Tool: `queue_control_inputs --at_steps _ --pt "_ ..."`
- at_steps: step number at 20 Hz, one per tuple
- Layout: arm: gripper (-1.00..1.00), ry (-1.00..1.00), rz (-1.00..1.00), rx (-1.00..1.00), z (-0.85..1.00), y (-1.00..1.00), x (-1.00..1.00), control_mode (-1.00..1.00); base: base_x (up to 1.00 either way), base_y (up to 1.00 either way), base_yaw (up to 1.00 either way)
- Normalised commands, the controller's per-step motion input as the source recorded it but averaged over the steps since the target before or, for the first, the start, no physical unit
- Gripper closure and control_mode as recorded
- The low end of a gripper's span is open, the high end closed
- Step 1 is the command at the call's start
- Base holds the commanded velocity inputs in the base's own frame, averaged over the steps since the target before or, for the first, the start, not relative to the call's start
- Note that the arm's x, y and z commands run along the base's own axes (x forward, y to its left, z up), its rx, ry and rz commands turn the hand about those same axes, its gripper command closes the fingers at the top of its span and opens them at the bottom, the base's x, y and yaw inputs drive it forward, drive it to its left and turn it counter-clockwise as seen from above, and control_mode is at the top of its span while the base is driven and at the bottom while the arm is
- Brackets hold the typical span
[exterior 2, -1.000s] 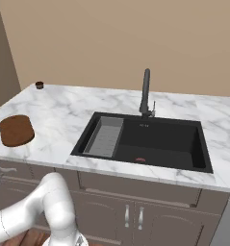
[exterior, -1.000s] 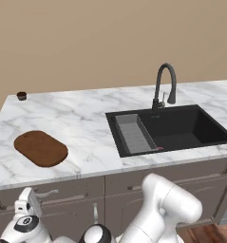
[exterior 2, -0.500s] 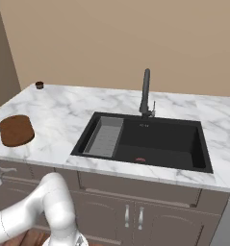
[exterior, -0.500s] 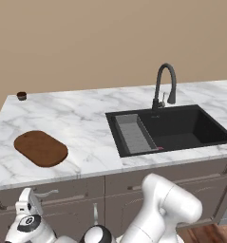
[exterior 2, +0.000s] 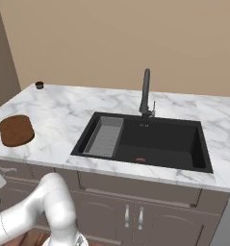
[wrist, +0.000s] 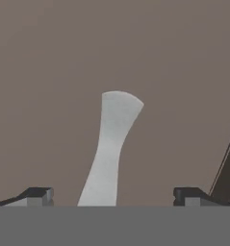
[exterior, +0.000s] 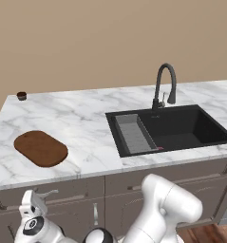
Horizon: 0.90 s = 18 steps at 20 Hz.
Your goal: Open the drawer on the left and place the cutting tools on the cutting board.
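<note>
The drawer sits shut under the counter's left end, and its grey-brown front spans the hand view. Its wavy silver handle rises between my two fingertips. My gripper is open, with one dark fingertip on each side of the handle and a wide gap to either one. In the left base view the hand is low against the drawer front. The dark-brown cutting board lies on the counter above it. The cleaver and the peeler are hidden.
A black sink with a grey rack and a dark faucet takes the counter's right part. A tiny dark-brown cup stands at the back left corner. Cabinet doors with vertical handles lie below the sink.
</note>
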Motion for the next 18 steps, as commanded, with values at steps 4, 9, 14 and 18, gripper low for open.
queue_control_inputs --at_steps 4,9,14,18 --pt "-1.0 -0.25 0.0 -0.05 -0.53 0.0 0.0 -1.0 0.0 0.0 0.0" --pt "-1.0 -0.24 0.0 -0.03 -0.55 0.01 0.0 -1.0 0.0 0.0 0.0" --pt "-1.0 -0.23 0.0 0.0 -0.55 0.04 0.0 -1.0 0.0 0.0 0.0" --pt "-1.0 -0.28 0.0 0.0 -0.29 0.05 0.0 -1.0 0.0 0.0 0.0"
